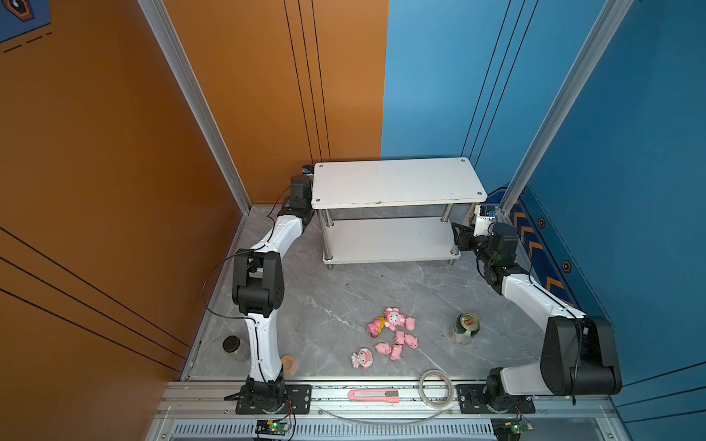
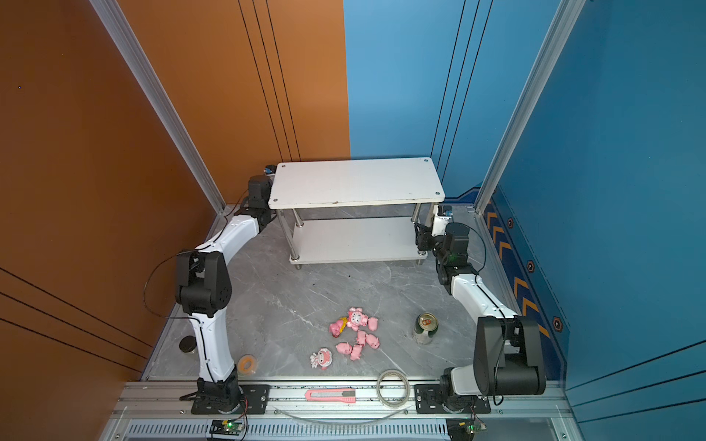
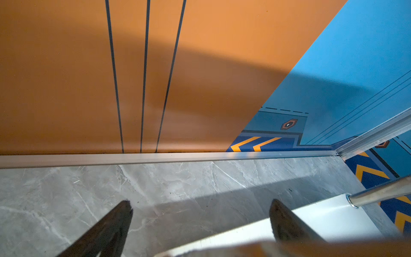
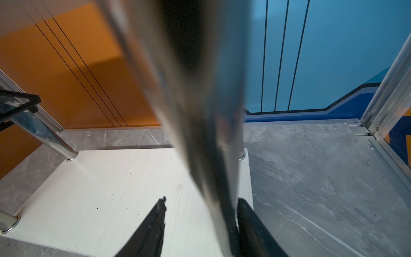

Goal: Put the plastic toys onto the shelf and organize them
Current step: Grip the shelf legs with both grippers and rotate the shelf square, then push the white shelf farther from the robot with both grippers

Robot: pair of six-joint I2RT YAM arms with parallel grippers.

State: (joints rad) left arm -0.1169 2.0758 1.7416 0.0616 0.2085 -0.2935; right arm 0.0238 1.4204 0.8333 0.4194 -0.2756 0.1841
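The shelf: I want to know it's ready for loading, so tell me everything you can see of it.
The shelf is a white two-tier rack, boards looking like laminate, with a screw at each top corner and chrome tube legs. It stands upright at the far end of the grey marbled table. Both tiers are bare. The right gripper straddles its front right leg, jaws apart; the left gripper hangs open by its left end.
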